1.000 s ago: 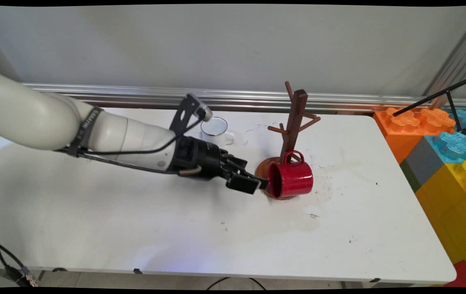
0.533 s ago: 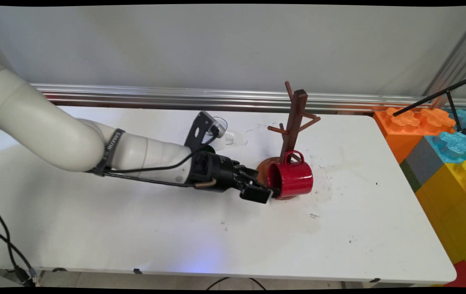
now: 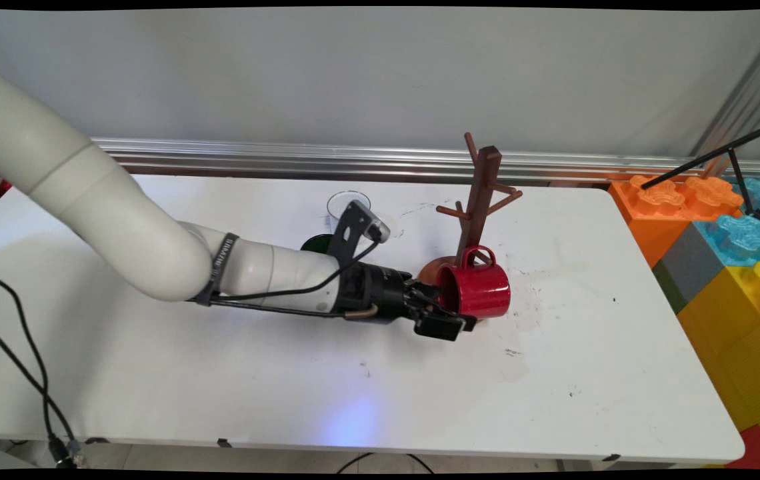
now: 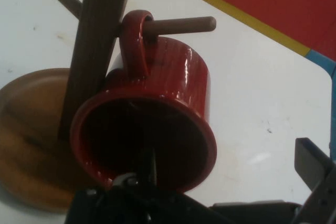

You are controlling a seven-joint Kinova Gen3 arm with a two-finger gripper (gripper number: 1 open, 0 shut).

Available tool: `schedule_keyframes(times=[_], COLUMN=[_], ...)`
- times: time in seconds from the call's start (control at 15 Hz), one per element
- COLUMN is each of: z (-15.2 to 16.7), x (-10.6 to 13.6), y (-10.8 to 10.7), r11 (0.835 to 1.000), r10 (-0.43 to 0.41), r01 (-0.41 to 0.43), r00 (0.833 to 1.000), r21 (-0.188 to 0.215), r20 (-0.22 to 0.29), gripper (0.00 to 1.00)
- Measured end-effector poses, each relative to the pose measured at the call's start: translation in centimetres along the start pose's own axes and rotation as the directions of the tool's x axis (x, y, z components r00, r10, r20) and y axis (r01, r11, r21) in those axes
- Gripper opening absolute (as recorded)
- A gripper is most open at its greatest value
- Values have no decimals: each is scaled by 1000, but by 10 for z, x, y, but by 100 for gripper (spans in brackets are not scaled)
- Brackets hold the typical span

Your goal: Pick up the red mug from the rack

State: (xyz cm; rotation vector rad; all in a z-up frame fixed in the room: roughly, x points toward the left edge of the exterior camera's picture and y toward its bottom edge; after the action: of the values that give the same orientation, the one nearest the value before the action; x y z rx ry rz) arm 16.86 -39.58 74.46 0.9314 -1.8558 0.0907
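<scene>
Red mug (image 3: 477,291) on the rack's (image 3: 478,200) peg, spread pincer (image 3: 450,319) astride its rim.

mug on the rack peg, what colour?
Red, glossy, inside and out; the mug shows best in the hand view.

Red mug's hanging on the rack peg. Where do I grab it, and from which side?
Grip the red mug by its rim wall, coming from the open mouth, which faces the gripper. Its handle is threaded on the mug tree's peg, so that's blocked.
</scene>
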Motion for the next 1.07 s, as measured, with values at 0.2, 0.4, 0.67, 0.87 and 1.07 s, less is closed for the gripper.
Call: schedule_keyframes(times=[0.2,0.4,0.67,0.87,1.07], z=[9,20,32,40,46], x=[-2,-4,-6,-7,-7], y=[-2,-3,-3,-4,-5], r11=[1000,1000,1000,999,999], r10=[5,12,22,27,30], r01=[-6,-12,-22,-28,-31], r00=[1000,1000,999,999,998], r21=[-6,-14,-19,-19,-19], r20=[-12,-25,-37,-44,-49], gripper=[100,100,100,100,100])
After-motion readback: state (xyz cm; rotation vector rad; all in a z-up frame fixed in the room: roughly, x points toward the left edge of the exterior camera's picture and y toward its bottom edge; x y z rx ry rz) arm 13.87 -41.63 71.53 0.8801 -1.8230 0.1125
